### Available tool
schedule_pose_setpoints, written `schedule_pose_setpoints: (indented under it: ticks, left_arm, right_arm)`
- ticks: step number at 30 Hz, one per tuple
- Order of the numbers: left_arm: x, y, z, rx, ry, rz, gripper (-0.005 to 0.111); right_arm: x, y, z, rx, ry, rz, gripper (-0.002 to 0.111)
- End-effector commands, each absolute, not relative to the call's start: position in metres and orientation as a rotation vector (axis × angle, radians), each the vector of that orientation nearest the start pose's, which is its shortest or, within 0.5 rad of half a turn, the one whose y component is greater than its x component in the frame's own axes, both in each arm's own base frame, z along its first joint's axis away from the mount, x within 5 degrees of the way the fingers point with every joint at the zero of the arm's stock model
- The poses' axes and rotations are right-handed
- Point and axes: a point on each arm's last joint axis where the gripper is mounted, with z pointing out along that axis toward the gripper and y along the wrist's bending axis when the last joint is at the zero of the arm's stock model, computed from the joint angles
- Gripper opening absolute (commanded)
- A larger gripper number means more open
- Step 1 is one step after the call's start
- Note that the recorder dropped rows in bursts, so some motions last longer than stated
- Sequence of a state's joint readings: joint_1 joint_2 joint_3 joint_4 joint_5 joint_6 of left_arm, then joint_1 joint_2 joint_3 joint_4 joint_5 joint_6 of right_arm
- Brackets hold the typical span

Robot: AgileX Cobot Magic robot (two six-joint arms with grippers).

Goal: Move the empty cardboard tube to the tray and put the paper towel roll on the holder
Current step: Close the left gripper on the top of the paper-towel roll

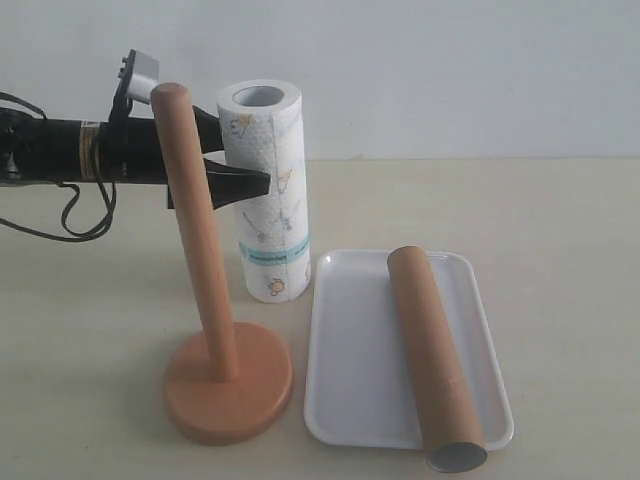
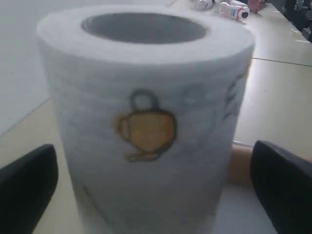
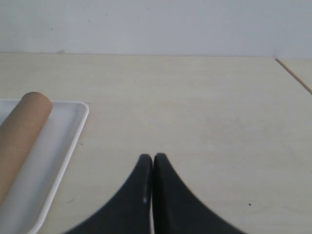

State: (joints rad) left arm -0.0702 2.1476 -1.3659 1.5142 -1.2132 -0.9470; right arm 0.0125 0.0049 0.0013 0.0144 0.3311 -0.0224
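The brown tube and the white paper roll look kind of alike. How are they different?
The cardboard tube is plain brown; the paper towel roll is white with little pictures and a teal band. The cardboard tube lies on its side in the tray; the paper towel roll stands upright on the table. The cardboard tube is slimmer, the paper towel roll fatter. Both are hollow cylinders.

The paper towel roll stood upright on the desk and filled the middle. It had a hole at the top and a yellow teapot picture on its side. Two black fingers were wide apart, one on each side of it. A bit of brown cardboard tube peeked out behind.
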Motion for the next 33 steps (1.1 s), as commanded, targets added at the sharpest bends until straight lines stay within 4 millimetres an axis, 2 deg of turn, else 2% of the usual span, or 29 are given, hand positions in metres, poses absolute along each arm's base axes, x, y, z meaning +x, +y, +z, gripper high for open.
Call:
schedule_pose_setpoints:
  ticks: [1, 10, 12, 14, 21, 25, 33]
  left_arm:
    - [0.4180, -0.1183, 0.1814, 1.050, 1.462, -0.993, 0.110]
    - [0.4189, -0.1182, 0.1813, 1.034, 1.460, -0.994, 0.109]
    - [0.4187, -0.1182, 0.1811, 1.037, 1.462, -0.995, 0.106]
    - [0.4182, -0.1183, 0.1805, 1.047, 1.464, -0.994, 0.095]
    - [0.4177, -0.1184, 0.1798, 1.058, 1.466, -0.994, 0.031]
    - [0.4177, -0.1184, 0.1798, 1.058, 1.466, -0.994, 0.007]
    - [0.4177, -0.1184, 0.1798, 1.058, 1.466, -0.994, 0.004]
  right_arm:
    - [0.0540, 0.0010, 0.1842, -0.019, 1.804, 0.007, 0.000]
    - [0.0540, 0.0010, 0.1842, -0.019, 1.804, 0.007, 0.000]
    - [0.0540, 0.0010, 0.1842, -0.019, 1.804, 0.007, 0.000]
    - [0.0540, 0.0010, 0.1842, -0.019, 1.804, 0.007, 0.000]
    - [0.0540, 0.0010, 0.1842, -0.019, 1.804, 0.007, 0.000]
    - [0.0540, 0.0010, 0.1842, -0.019, 1.804, 0.007, 0.000]
    - [0.0540, 0.0010, 0.1842, -0.019, 1.804, 0.007, 0.000]
